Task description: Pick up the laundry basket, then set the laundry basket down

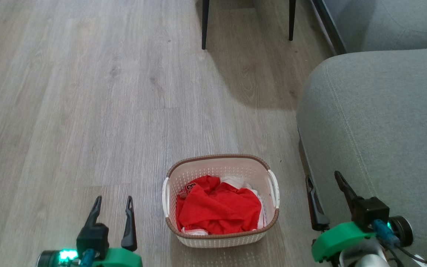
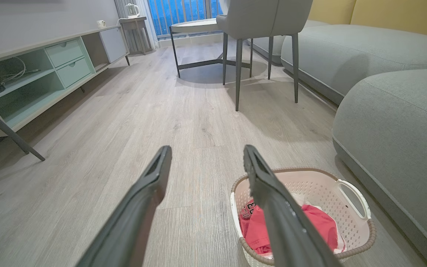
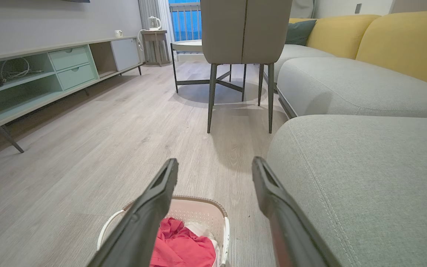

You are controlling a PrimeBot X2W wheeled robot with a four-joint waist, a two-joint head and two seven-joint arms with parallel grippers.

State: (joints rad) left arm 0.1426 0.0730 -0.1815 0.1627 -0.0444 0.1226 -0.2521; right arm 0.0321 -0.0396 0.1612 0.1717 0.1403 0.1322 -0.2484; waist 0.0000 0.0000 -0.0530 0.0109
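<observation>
Hovering low over the wooden floor (image 1: 87, 111), I have the laundry basket (image 1: 219, 241) straight ahead of me. It stands upright on the boards between my two arms, just beside the grey sofa (image 1: 384, 129). A crumpled red garment (image 1: 217, 211) lies inside it, with a bit of white cloth showing at its edge.

My left gripper (image 1: 113, 199) is off to the basket's left, fingers spread wide and holding nothing, clear of the nearer white handle (image 1: 165, 196). My right gripper (image 1: 323, 176) is on the other side, close against the sofa's flank. It is just as wide and just as empty, and apart from the other handle (image 1: 274, 187). Both wrist views look over the basket's rim, with my own fingers framing open floor. Dark chair legs (image 1: 205, 26) stand well ahead, out of the way.

By my reckoning the task has barely begun: the basket rests on the floor and nothing grips it, so neither the lift nor the setting down is done. What is left, as I judge it, is to bring each gripper in to its handle, close on both, raise the basket level so the clothes stay in, then lower it and let go.
</observation>
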